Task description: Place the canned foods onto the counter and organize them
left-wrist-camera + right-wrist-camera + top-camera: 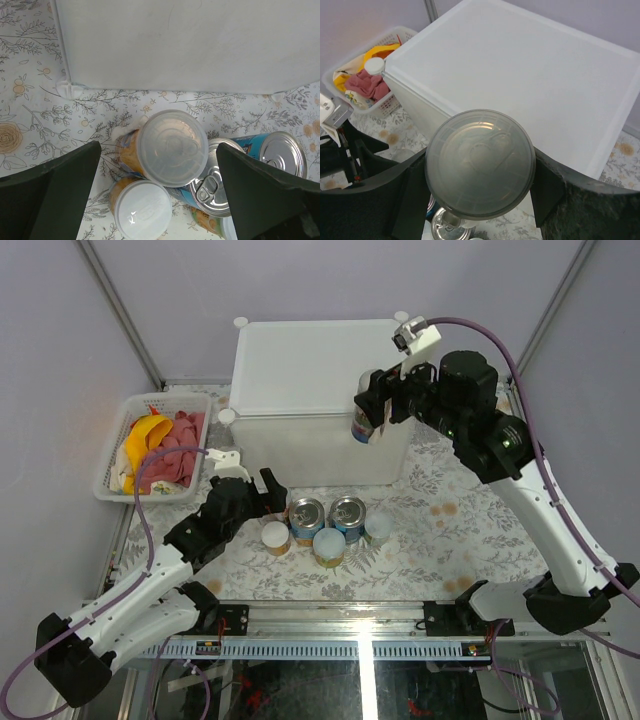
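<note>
Right end effector (370, 412): is gripping an upright canister (480, 162).
Counter (300, 360): its top is lying just beyond the canister, toward far left.
Left end effector (262, 488): is hanging open over cans (305, 512) on the worktop (450, 530).

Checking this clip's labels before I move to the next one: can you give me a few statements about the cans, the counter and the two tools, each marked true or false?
1. The right tool grips a pale-lidded canister. True.
2. Cans already stand on top of the counter. False: none stands on it; the others are on the table in front of it.
3. Two steel cans stand side by side on the table. True.
4. The left tool is shut on one of the steel cans. False: it is open and holds nothing.
5. The basket holds a banana and a pink cloth. True.
</note>
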Action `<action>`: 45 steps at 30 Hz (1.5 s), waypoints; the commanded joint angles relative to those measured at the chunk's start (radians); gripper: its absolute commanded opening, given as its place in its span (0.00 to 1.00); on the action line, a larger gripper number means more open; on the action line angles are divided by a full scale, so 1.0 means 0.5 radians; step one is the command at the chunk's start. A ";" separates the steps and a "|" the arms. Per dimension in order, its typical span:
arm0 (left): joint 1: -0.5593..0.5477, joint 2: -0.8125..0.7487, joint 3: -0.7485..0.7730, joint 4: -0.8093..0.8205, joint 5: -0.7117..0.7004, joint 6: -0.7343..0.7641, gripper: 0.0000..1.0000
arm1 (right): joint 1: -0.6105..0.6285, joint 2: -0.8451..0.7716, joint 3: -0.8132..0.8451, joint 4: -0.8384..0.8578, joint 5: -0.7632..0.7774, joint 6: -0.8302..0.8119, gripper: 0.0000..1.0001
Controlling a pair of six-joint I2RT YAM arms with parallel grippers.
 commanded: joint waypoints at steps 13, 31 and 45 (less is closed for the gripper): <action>-0.013 0.004 -0.048 0.089 -0.028 -0.032 1.00 | 0.009 0.324 0.627 0.366 0.195 -0.242 0.00; -0.013 0.034 -0.055 0.140 0.004 -0.007 1.00 | -0.369 0.964 1.236 0.397 0.084 -0.153 0.00; -0.012 0.107 -0.103 0.206 0.070 -0.034 1.00 | -0.566 1.365 1.579 0.493 0.057 -0.125 0.02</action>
